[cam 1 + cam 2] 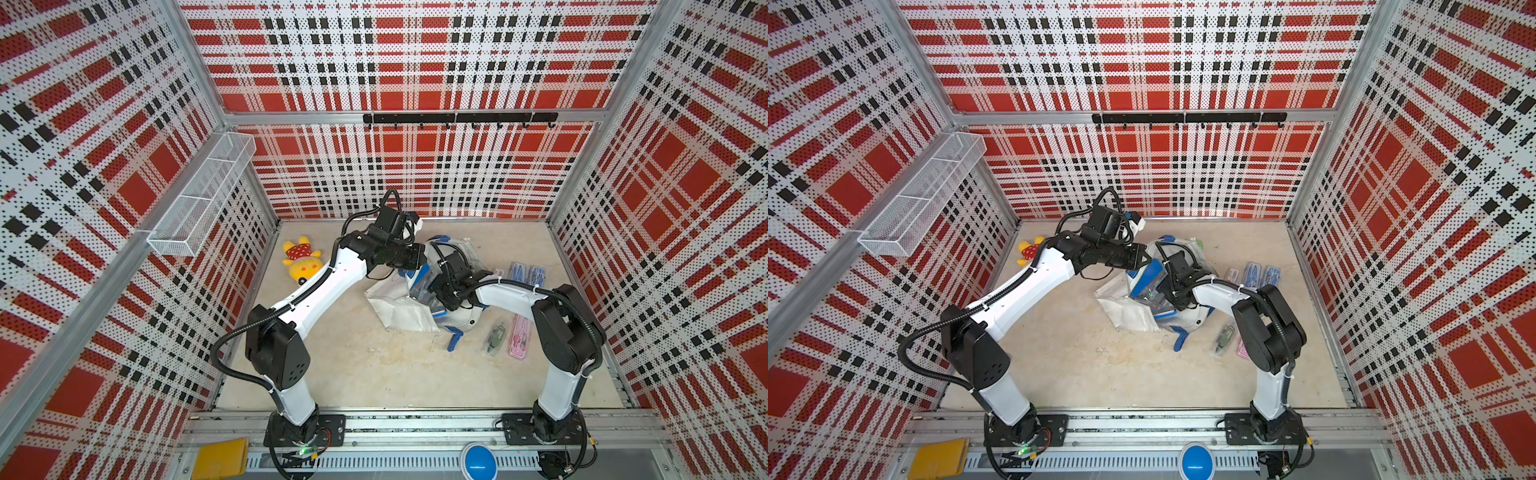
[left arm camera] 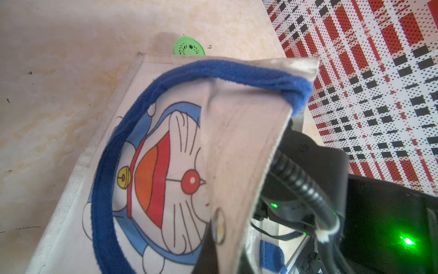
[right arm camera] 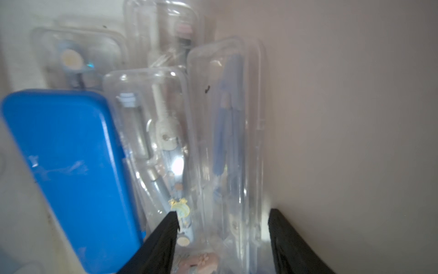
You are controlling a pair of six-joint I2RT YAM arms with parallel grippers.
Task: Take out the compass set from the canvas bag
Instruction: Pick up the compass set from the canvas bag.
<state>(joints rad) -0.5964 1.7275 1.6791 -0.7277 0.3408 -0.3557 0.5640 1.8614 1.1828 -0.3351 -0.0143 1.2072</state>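
Table (image 1: 374,374): bag (image 1: 399,311) slumped right of centre in both top views. Your left hand (image 1: 413,224) clenched on bag rim, apparently lifting it so mouth gapes for access. Your right hand (image 3: 222,215) deep inside bag, released, nothing gripped yet. It straddles compass set (image 3: 227,132), clear case mid-frame in right wrist view, against bag wall. Judged lined up for pinch.

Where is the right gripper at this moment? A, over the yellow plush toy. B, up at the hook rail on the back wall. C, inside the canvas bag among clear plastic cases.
C: the right gripper is down in the canvas bag, jaws apart on either side of a clear case with a blue compass.
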